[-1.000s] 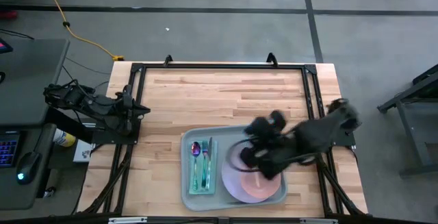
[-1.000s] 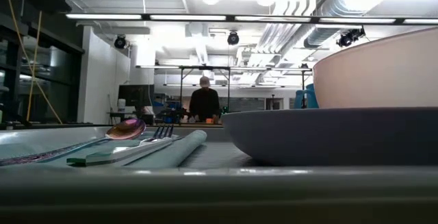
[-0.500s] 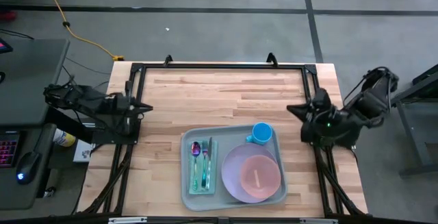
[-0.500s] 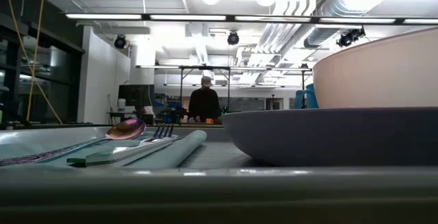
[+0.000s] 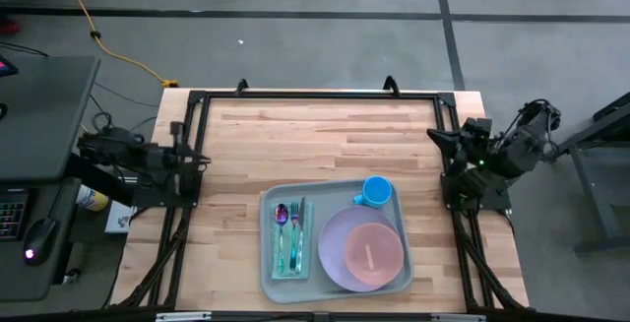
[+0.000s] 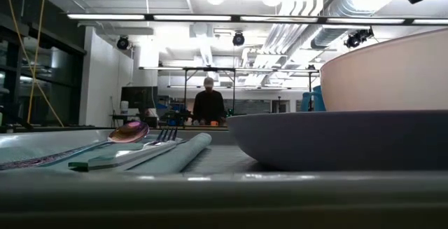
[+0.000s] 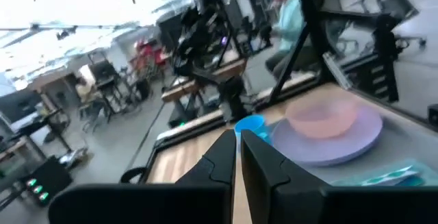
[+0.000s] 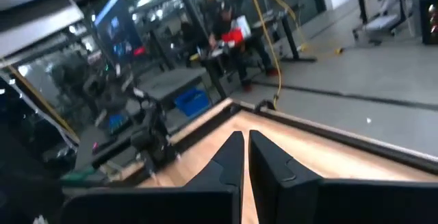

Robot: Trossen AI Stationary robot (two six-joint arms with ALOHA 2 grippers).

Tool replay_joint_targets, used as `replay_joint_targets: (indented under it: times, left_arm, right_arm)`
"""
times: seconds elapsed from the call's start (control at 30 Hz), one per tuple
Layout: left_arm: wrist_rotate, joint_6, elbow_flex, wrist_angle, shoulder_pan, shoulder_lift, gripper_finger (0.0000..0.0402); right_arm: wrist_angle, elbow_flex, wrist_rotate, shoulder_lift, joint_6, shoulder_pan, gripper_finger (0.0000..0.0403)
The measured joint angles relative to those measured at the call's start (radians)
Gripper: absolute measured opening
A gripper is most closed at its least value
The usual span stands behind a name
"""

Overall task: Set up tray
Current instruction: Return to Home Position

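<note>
The tray (image 5: pixel 293 289) lies on the wooden table (image 5: pixel 325 130), by the edge nearest the low camera and about midway between the two arms. On its left part a blue napkin (image 5: pixel 288 263) carries a purple spoon (image 5: pixel 282 216) and a fork (image 5: pixel 297 222) side by side. To the right of them a round lavender plate (image 5: pixel 331 248) holds a pink bowl (image 5: pixel 372 255); a blue cup (image 5: pixel 375 191) stands in the tray's far right corner, just beside the plate. Both arms are folded at the table's sides, well apart from the tray. The left gripper (image 5: pixel 200 158) hangs at the left edge and the right gripper (image 5: pixel 435 136) at the right edge, each pointing inward over the wood. Seen from the wrists, the left fingers (image 7: pixel 219 162) stand pressed close with only a thin slit between them; the right fingers (image 8: pixel 228 161) stand the same way, and nothing is held in either. From table height the tray's rim fills the foreground; far back in the room a person (image 6: pixel 208 104) in dark clothes stands at a bench.
</note>
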Motion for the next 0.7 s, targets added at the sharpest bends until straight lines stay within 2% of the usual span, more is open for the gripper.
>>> replay_joint_targets:
  times: [0.13,0.4,0.57,0.7]
  left_arm:
    - [0.041,0.002,-0.081,0.044,0.000,0.010,0.0056]
    - [0.091,0.089,-0.310,0.499,0.000,0.003,0.0056]
    - [0.053,0.083,-0.413,0.689,0.000,0.005,0.0056]
    - [0.002,0.053,-0.455,0.716,0.001,0.010,0.0056]
  right_arm:
    - [0.191,-0.088,0.034,-0.064,-0.182,0.000,0.0000]
    - [0.495,-0.280,0.008,-0.161,-0.375,-0.003,0.0000]
    - [0.680,-0.366,-0.057,-0.210,-0.517,-0.004,0.0000]
    - [0.718,-0.408,-0.117,-0.265,-0.558,-0.033,0.0000]
